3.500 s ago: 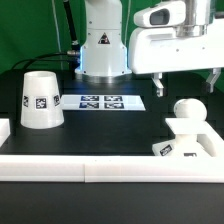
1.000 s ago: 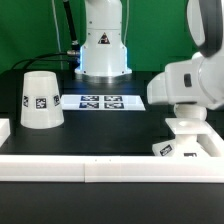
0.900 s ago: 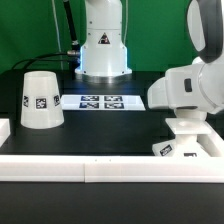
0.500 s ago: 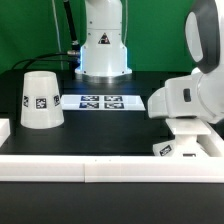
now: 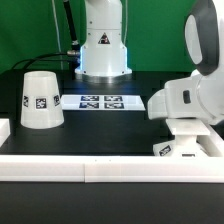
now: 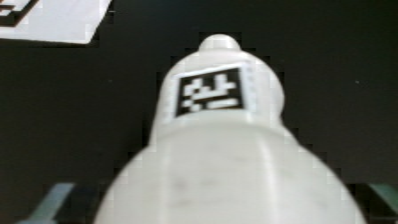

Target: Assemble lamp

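Note:
My gripper [image 5: 188,116] is down over the bulb at the exterior view's right, and its white hand hides the bulb there. In the wrist view the bulb [image 6: 210,170] fills the space between my fingers, its tagged stem [image 6: 217,90] pointing away. My gripper [image 6: 205,208] looks open: both fingertips [image 6: 45,200] stand beside the bulb with dark gaps. The blocky base [image 5: 192,149] with a tag sits in front of my hand in the exterior view. The cone shade [image 5: 41,98] stands on its wide end at the exterior view's left.
The marker board [image 5: 100,101] lies in the middle of the black table, and one corner of it shows in the wrist view [image 6: 45,18]. The white robot pedestal [image 5: 103,45] stands behind it. A white rail [image 5: 80,167] runs along the front edge.
My hand has come down from above and tilted over the bulb, covering it in the exterior view. Over the last half second it has barely moved.

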Controlling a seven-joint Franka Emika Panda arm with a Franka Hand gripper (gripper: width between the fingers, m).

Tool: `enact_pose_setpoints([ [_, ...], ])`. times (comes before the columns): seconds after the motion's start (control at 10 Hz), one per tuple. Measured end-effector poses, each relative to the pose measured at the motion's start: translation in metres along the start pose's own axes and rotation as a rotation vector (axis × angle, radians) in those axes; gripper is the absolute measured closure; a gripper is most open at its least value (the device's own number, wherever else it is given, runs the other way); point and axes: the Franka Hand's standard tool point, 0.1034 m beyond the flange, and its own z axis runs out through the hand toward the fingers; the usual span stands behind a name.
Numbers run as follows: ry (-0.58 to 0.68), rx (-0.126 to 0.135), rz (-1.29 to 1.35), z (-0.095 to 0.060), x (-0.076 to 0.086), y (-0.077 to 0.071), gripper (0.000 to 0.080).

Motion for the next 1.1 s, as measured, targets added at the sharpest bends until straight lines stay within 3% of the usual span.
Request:
enact_pose_setpoints([
  [0.5, 0.0, 0.001, -0.015, -0.001, -0.001, 0.001, 0.0225],
  [1.1, 0.03, 0.033, -0.085, -0.069, -0.063, 0.033, 0.0223],
])
